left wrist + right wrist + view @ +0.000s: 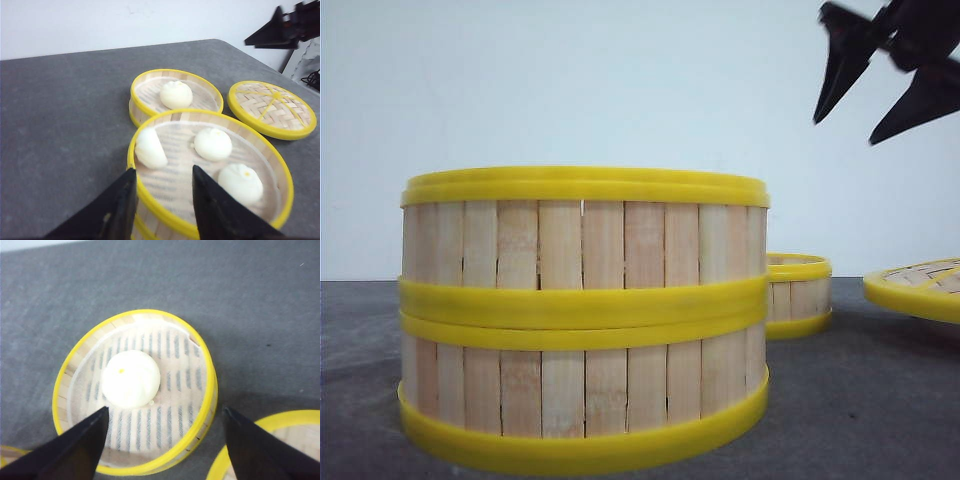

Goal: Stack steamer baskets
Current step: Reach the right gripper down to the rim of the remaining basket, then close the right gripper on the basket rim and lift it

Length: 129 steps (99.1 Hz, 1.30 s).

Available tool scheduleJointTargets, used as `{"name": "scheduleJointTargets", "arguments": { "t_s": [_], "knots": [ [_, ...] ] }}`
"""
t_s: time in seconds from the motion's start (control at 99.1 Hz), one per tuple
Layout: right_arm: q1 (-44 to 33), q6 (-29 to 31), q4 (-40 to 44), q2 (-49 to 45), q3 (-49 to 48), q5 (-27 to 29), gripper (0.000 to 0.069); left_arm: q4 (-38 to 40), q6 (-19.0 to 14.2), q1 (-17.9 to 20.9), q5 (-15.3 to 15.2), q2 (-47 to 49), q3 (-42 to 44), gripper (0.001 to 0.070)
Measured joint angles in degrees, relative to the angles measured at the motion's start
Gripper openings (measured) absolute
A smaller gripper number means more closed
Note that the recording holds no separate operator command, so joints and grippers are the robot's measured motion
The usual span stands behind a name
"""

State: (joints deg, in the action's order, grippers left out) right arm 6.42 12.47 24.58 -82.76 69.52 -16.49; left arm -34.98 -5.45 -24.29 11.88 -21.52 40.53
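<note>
Two steamer baskets stand stacked (582, 310) close to the front camera. The upper basket (272, 172) holds three white buns. My left gripper (163, 169) is open and held up clear of the baskets. The left gripper does not show in the front view. A third steamer basket (798, 295) (145, 82) (200, 390) sits alone behind the stack with one bun (131, 379) in it. My right gripper (164, 412) (870, 100) hangs open above this basket, holding nothing.
A flat woven lid with a yellow rim (272, 107) (920, 285) lies to the right of the single basket. The grey table (60, 125) stretches to the left. Another yellow rim (270, 440) shows at the edge of the right wrist view.
</note>
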Motion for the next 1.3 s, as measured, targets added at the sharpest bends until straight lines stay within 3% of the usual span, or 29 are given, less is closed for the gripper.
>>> {"name": "scheduleJointTargets", "arguments": {
  "t_s": [0.464, 0.777, 1.08, 1.302],
  "knots": [
    [0.42, 1.31, 1.99, -20.48, 10.38, 2.01, 0.0407, -11.91, -4.5, -0.33, 0.48, 15.47, 0.0, 0.0194],
    [1.09, 1.51, 0.04, -25.79, 10.38, 5.07, 0.0309, -15.41, -5.95, -0.33, 0.48, 17.94, 0.0, 0.0194],
    [2.23, 1.51, -0.98, -27.21, 10.38, 8.61, 0.0074, -15.41, -5.99, -0.33, 0.48, 17.94, 0.0, 0.0194],
    [2.89, 2.45, -1.03, -27.3, 10.4, 9.42, 0.0054, -15.43, -5.99, -0.33, 0.48, 17.94, 0.0, 0.0194]
  ]
}}
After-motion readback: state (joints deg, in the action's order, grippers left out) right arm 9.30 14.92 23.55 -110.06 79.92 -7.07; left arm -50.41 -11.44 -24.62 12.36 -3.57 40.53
